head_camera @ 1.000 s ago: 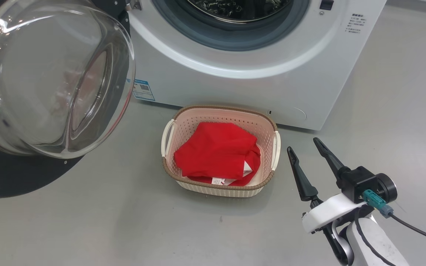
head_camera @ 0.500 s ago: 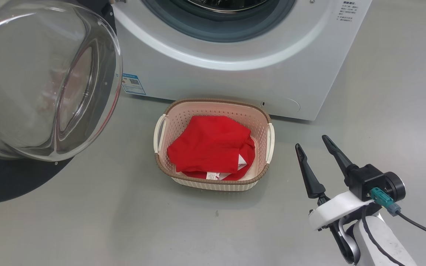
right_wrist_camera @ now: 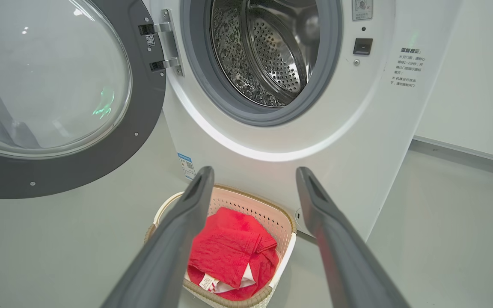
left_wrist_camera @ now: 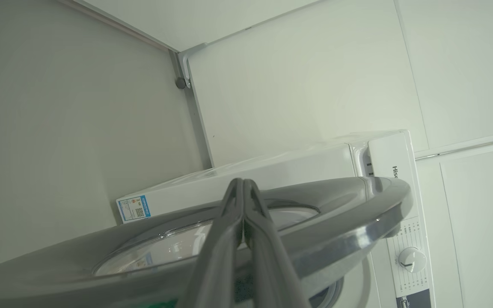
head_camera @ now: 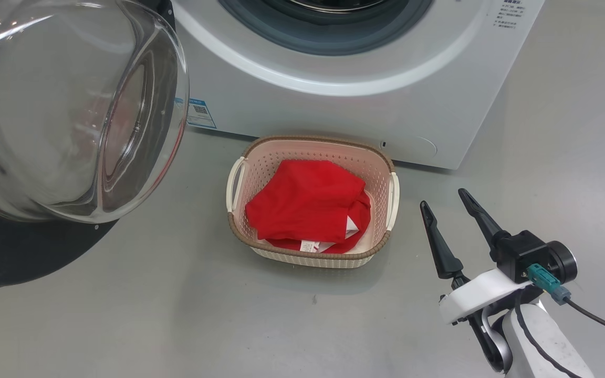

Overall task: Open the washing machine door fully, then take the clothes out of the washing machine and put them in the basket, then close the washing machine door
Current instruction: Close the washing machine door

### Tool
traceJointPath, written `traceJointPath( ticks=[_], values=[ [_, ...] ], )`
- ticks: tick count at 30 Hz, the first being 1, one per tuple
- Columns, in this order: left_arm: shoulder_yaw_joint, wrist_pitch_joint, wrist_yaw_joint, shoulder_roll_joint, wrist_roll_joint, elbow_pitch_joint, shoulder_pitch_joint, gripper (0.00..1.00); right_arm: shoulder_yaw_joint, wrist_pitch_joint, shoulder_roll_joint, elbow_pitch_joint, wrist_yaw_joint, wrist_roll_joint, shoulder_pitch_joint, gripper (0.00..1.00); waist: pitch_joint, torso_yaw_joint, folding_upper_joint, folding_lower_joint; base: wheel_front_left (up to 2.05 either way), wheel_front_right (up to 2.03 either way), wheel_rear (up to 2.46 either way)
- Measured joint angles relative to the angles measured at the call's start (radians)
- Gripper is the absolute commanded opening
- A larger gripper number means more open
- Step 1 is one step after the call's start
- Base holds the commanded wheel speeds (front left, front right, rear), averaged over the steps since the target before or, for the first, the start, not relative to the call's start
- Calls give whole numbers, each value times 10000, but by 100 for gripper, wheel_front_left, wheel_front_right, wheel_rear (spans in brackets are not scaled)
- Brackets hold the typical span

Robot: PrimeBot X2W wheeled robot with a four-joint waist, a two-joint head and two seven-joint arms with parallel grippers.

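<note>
Down in the basket [head_camera: 310, 257], the clothes [head_camera: 305, 207] sit unmoved; only the view shifted. Right claw [head_camera: 443, 198] gapes empty, left claw [left_wrist_camera: 243, 183] shut beside the open washing machine door [head_camera: 71, 105]: closing remains.

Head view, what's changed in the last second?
The whole picture shifts a little, so the view itself moved, not the things. The right gripper is still open beside the basket, holding nothing. The clothes lie in the basket as before, and the washing machine door stays swung open. Nothing was gripped or released.
</note>
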Motion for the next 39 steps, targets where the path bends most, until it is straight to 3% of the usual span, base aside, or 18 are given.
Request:
traceJointPath(
  ticks=[8, 14, 24, 39],
  values=[
    [-230, 1204, -570, -209, -683, -351, 114, 0, -33, 0, 2, -23, 0, 0, -81, 100, 80, 44, 0, 0, 0, 0, 0],
    [-316, 1852, -744, -324, -1135, -575, 228, 0, -86, 0, 2, -27, -2, 0, -81, 100, 99, 37, 0, 0, 0, 0, 0],
    [-453, 3097, -941, -468, -1758, -1110, 718, 0, -109, 0, 10, -40, -4, 0, -106, 100, 119, -41, 0, 0, 0, 0, 0],
    [-823, 4485, -1124, -685, -1852, -2614, 1691, 0, -71, 0, 71, -48, -2, 4, -290, 100, 160, -601, 0, 0, 0, 0, 0]
  ],
)
